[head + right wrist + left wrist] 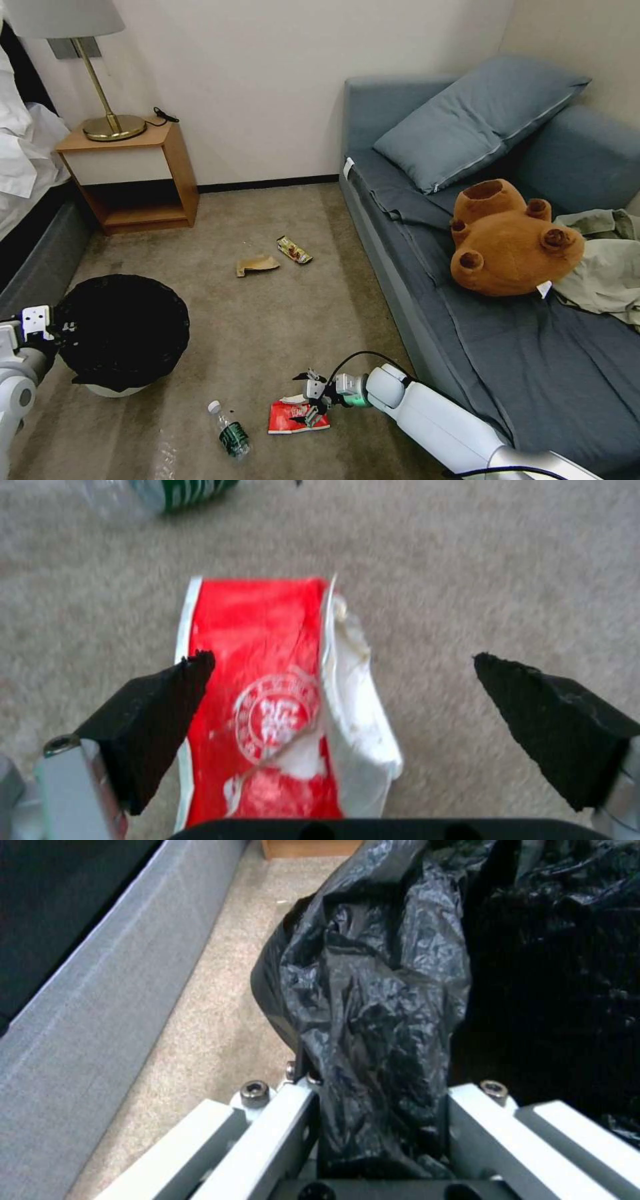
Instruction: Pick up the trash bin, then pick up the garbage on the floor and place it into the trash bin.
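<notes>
Red crinkled snack packet lies on beige carpet between the right gripper's spread fingertips, while the left gripper clamps the black-lined white trash bin.

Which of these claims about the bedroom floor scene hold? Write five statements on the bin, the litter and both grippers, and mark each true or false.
1. The left gripper is shut on the glossy black bag liner at the rim of the small round white plastic trash bin. True.
2. The right gripper is shut on the red snack packet. False: its fingers are open, with the packet on the carpet between them.
3. The clear plastic bottle with green label lies on the carpet beside the red packet. True.
4. The tan paper scrap is inside the bin. False: it lies on the carpet.
5. The yellow-brown candy wrapper lies on the sofa. False: it lies on the carpet near the scrap.
</notes>
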